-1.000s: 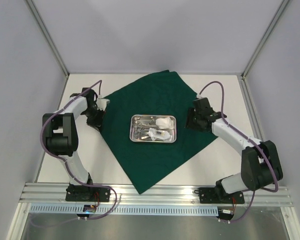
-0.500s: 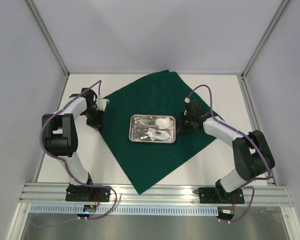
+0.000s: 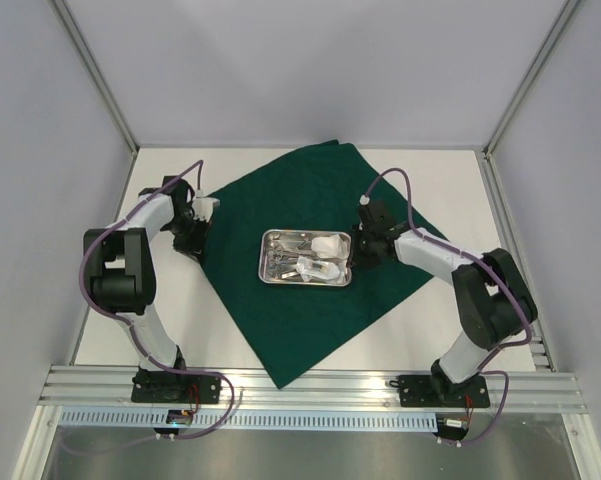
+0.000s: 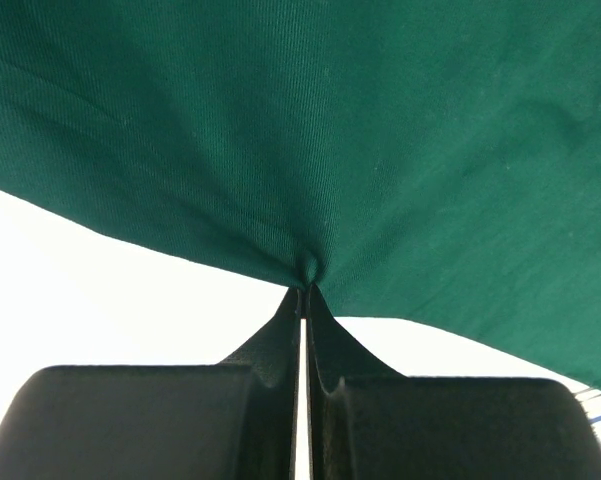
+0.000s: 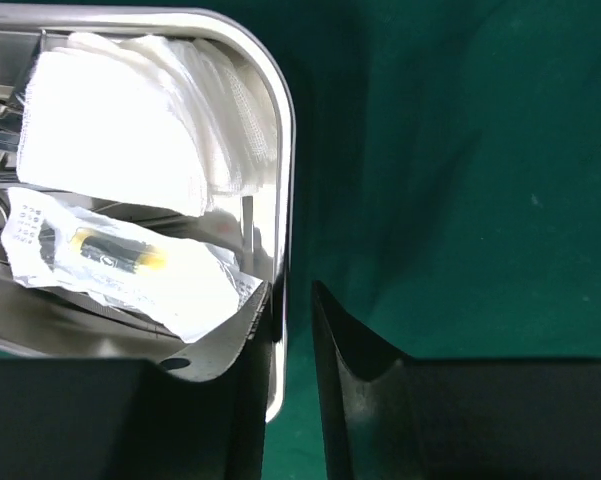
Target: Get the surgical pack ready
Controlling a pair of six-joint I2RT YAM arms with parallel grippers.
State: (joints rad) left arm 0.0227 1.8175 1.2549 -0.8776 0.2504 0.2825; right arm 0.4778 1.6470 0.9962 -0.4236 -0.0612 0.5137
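Around the work area stand plain grey walls (image 3: 310, 70), and a ribbed metal rail (image 3: 310, 385) runs along the near edge of the white table (image 3: 440, 180), carrying both arm bases. A dark green drape (image 3: 300, 190) lies flat on the table, turned so its corners point near, far, left and right. At its middle sits the steel tray (image 3: 306, 284), a shallow rectangle with rounded corners and a shiny rolled rim. Inside it lie folded white gauze (image 5: 130, 120) with an open weave, a crinkled clear packet (image 5: 120, 265) holding a small yellow-and-black item, and slim metal instruments (image 3: 280, 255) at the left end, too small to tell apart.

The left arm folds back on itself and reaches to the drape's left edge. Its left end effector (image 4: 305, 288) is pinched fully together on the cloth, which puckers into fine creases at the tips. The right arm stretches leftward and low, a purple cable (image 3: 405, 180) looping above it. The right end effector (image 5: 291, 287) straddles the tray's right rim with a narrow gap: one black finger sits over the inside, the other finger (image 5: 360, 370) stands outside over the cloth, apart from the rim.
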